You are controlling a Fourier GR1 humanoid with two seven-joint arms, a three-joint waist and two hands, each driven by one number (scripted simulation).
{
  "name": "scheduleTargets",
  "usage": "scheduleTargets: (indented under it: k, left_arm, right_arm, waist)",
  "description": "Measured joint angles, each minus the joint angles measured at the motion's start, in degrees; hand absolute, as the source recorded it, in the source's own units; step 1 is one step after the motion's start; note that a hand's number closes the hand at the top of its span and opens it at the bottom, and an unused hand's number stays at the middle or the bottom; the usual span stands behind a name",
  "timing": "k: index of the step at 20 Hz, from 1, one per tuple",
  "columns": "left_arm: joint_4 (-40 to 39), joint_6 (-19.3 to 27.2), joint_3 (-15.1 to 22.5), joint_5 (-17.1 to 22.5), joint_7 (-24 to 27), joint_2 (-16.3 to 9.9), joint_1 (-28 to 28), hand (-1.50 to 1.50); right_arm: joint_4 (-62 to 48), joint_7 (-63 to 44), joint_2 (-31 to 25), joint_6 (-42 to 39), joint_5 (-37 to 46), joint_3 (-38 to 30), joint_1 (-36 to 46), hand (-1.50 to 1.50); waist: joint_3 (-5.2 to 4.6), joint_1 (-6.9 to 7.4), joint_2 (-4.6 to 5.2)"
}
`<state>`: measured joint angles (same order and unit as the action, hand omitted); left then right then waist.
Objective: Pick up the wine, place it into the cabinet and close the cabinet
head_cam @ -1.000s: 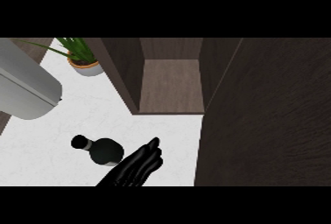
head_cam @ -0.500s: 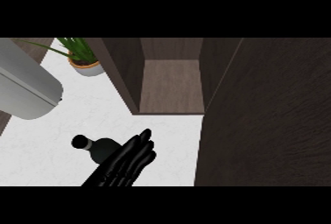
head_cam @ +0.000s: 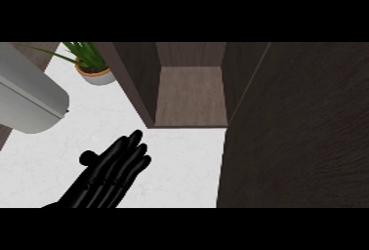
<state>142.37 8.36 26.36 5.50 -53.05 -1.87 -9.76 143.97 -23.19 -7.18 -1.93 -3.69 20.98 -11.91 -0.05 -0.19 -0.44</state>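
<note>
Left hand [head_cam: 108, 178] near, low over the white desk [head_cam: 180, 161], fingers [head_cam: 133, 144] straight and together, pointing far. Wine [head_cam: 88, 157] mostly hidden under the hand, only its dark top showing at the left of the fingers. Cabinet [head_cam: 189, 95] open, far right. Plant [head_cam: 90, 61] far left, beside a grey cylinder [head_cam: 29, 102].

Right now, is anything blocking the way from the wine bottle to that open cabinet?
Nothing visible does. The wine bottle sits mostly hidden under the hand; bare white counter lies between it and the open cabinet.
</note>
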Motion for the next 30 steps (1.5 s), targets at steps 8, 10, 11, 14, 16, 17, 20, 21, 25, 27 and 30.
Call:
scheduleTargets:
  k: [8,10,11,14,16,17,20,21,25,27,30]
  left_arm:
    - [0.16,-2.88,-9.99,0.63,0.32,-2.61,-0.66,-1.5]
    - [-0.04,-3.77,-12.1,0.83,0.55,-3.14,-1.27,-1.5]
    - [-0.37,-4.33,-13.77,1.3,0.62,-3.45,-1.75,-1.5]
    - [-1.07,-6.43,-17.87,2.64,1.82,-4.28,-1.21,-1.5]
    - [-2.31,-8.0,-19.88,3.92,3.41,-4.43,-0.92,-1.5]
    - [-3.09,-8.94,-21.47,4.66,4.03,-4.78,-0.61,-1.5]
    - [-5.05,-11.59,-24.98,7.56,6.25,-5.26,0.98,-1.5]
    - [-5.66,-12.53,-26.48,8.86,6.96,-5.56,1.54,-1.5]
    - [-7.77,-15.92,-30.31,14.54,9.23,-6.33,2.79,-1.5]
    - [-8.79,-17.93,-32.62,18.15,10.24,-7.07,3.93,-1.5]
    - [-10.88,-21.29,-35.08,21.04,13.01,-7.56,6.65,-1.5]
  right_arm:
    - [0.16,-1.0,-1.01,0.89,0.24,0.02,0.76,-1.5]
    - [0.31,-1.37,-1.36,0.95,0.21,-0.11,1.19,-1.5]
    - [0.32,-0.92,-1.51,0.8,0.23,0.3,0.62,-1.5]
    - [0.47,-1.02,-1.66,1.14,0.18,0.26,0.85,-1.5]
    - [0.49,-1.33,-1.55,1.65,0.2,0.2,1.39,-1.5]
    - [0.44,-1.5,-1.54,1.79,0.22,0.35,1.72,-1.5]
    - [0.39,-1.51,-1.74,1.95,0.25,0.41,1.77,-1.5]
    - [0.39,-1.26,-1.84,1.95,0.28,0.68,1.54,-1.5]
    - [0.36,-1.92,-1.9,2.46,0.39,1.14,2.38,-1.5]
    - [0.37,-1.79,-1.9,2.8,0.5,1.75,2.15,-1.5]
    - [0.5,-1.68,-2.09,3.21,0.59,2.19,1.97,-1.5]
  waist:
    - [-0.05,-0.27,0.15]
    - [-0.05,-0.36,0.14]
    - [-0.05,-0.5,0.14]
    - [-0.09,-0.53,0.15]
    - [-0.1,-0.54,0.19]
    - [-0.1,-0.45,0.2]
    - [-0.09,-0.37,0.2]
    - [-0.09,-0.36,0.19]
    - [-0.07,-0.3,0.21]
    - [-0.06,-0.31,0.2]
    - [-0.05,-0.36,0.2]
